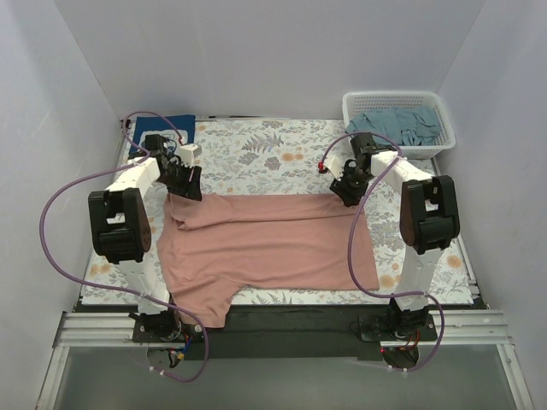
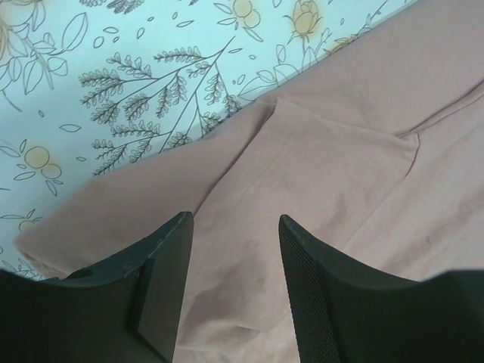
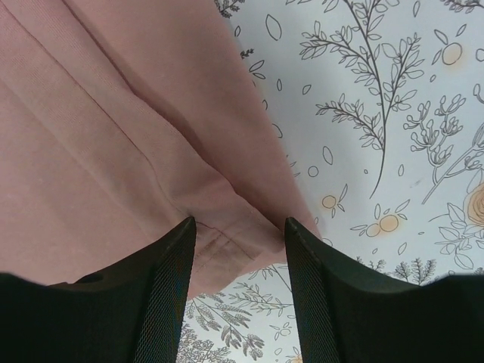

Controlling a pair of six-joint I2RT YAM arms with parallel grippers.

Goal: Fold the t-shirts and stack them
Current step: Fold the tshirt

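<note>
A dusty-pink t-shirt (image 1: 265, 248) lies spread across the table's middle, its far edge folded over toward me. My left gripper (image 1: 185, 182) hovers at the fold's left end, jaws apart over a pink crease (image 2: 234, 219) and holding nothing. My right gripper (image 1: 347, 190) is at the fold's right end, also open (image 3: 238, 221). The stitched hem corner (image 3: 242, 242) lies loose between and below its fingertips. A navy t-shirt (image 1: 175, 125) sits at the far left corner. A grey-teal t-shirt (image 1: 402, 125) is heaped in the basket.
The white lattice basket (image 1: 443, 128) stands at the far right corner. The floral table cloth (image 1: 265, 154) shows beyond the pink t-shirt and along its right side. White walls close in the back and both sides. Purple cables loop off both arms.
</note>
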